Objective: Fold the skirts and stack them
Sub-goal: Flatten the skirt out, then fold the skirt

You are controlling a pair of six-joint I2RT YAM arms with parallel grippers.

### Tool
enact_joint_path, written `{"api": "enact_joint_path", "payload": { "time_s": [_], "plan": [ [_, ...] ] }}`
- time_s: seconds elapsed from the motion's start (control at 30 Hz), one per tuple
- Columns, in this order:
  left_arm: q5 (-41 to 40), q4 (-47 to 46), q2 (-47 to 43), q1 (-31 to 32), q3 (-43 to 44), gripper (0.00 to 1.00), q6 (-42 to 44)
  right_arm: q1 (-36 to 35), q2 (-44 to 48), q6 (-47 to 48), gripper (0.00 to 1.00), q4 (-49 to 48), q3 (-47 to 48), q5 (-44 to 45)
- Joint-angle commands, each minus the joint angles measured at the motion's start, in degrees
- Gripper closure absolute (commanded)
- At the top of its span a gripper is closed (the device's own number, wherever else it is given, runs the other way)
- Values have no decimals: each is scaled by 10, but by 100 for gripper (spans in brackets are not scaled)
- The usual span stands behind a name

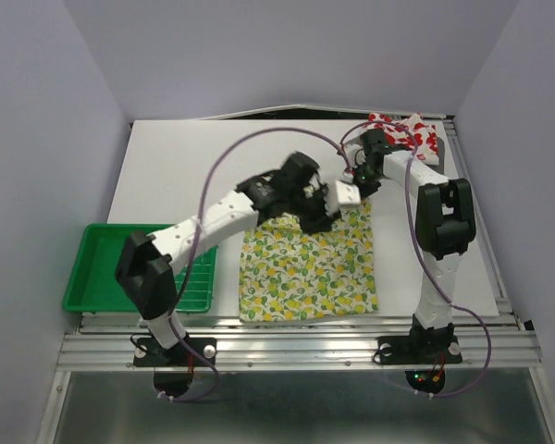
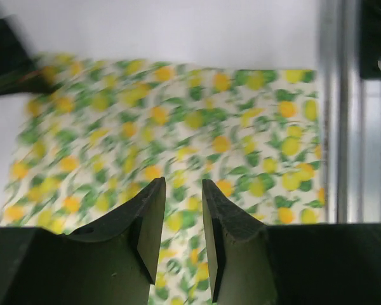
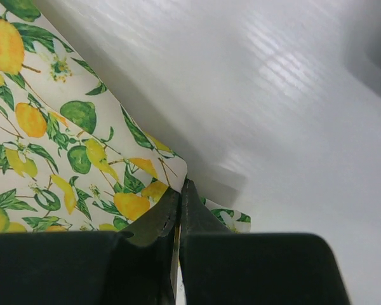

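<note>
White lemon skirt lies flat, lower centre of the surface; left hand hovers over it, jaws part open, empty; right hand is pinched shut on its upper right corner. Probably mid-fold; next, the right hand must let go without dragging cloth.

On white tabletop: lemon-print skirt spread flat at near centre; red-print skirt bunched at far right corner, well apart; green plastic tray at near left corner, just left of the lemon-print skirt, not touching it.
</note>
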State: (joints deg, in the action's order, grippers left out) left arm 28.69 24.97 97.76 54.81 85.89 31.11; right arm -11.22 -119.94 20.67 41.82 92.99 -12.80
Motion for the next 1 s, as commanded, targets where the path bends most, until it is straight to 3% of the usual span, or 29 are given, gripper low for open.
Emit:
{"api": "enact_joint_path", "payload": {
  "time_s": [0.0, 0.07, 0.1, 0.17, 0.23, 0.27, 0.4, 0.57, 0.83, 0.97],
  "plan": [
    [57, 26, -51, -134, 5, 59, -32, -18, -16, 16, 99, -19, 45, -28],
    [54, 51, -23, -210, 38, 58, -4, -24, -19, 21, 99, -22, 48, -28],
    [59, 84, 48, -256, 124, 57, 19, -29, -20, 24, 99, -27, 50, -28],
    [76, 121, 76, -278, 157, 55, 29, -29, -21, 26, 99, -28, 54, -26],
    [90, 207, 195, -339, 305, 46, 84, -29, -20, 38, 99, -25, 60, -23],
    [90, 207, 224, -348, 342, 38, 84, -29, -20, 43, 99, -24, 61, -24],
    [70, 251, 322, -364, 446, 30, 130, -35, -10, 66, 99, -17, 55, -27],
    [46, 250, 385, -366, 464, 32, 164, -46, -14, 92, 99, -12, 44, -7],
    [35, 210, 402, -386, 419, 39, 174, -51, -38, 106, 99, 3, 62, 0],
    [37, 233, 418, -389, 431, 55, 192, -51, -52, 104, 99, 11, 81, 13]
  ]
}}
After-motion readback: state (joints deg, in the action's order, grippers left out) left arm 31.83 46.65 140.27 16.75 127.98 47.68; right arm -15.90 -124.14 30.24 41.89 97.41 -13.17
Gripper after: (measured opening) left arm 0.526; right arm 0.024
